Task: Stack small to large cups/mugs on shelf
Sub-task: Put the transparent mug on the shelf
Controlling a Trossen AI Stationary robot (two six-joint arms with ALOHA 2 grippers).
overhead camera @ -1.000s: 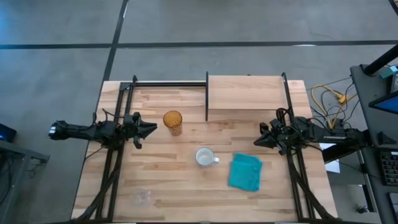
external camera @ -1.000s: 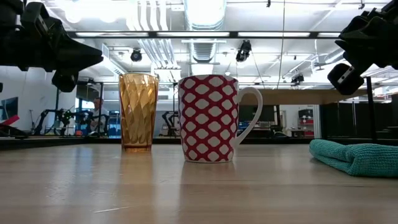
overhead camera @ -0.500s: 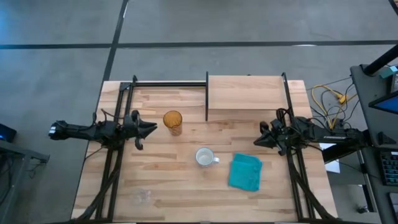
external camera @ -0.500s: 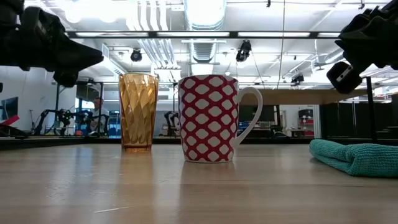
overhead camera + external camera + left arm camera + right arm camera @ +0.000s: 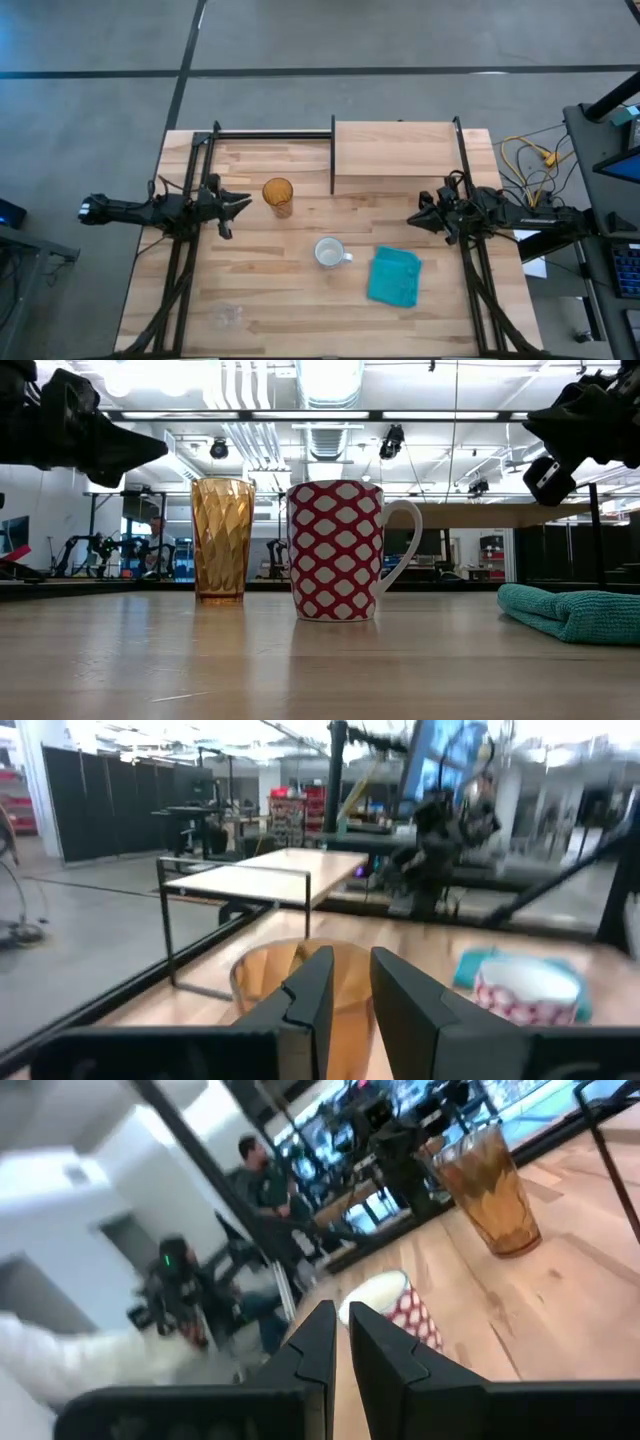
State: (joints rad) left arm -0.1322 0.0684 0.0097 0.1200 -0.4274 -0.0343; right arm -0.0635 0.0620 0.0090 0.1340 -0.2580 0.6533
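Observation:
The amber tumbler (image 5: 278,195) stands upright on its base on the table, left of the middle. The handled mug (image 5: 328,252), white inside and red-and-white patterned outside (image 5: 335,550), stands nearer the front, its handle toward the right. The tiny clear glass cup (image 5: 230,316) stands near the front left. The light-wood shelf (image 5: 395,150) on black posts is at the far right. My left gripper (image 5: 245,205) hangs just left of the tumbler, part open and empty. My right gripper (image 5: 412,220) hangs right of the mug, shut and empty.
A teal cloth (image 5: 395,277) lies folded on the table right of the mug, below my right gripper. A black metal frame (image 5: 270,133) runs along the far edge left of the shelf. Yellow cables (image 5: 535,160) lie off the table's right side.
My left gripper has turned slightly in place beside the tumbler, and its lower part has risen in the low view. My right gripper has shifted a little up and toward the far edge. The cups have stayed where they were.

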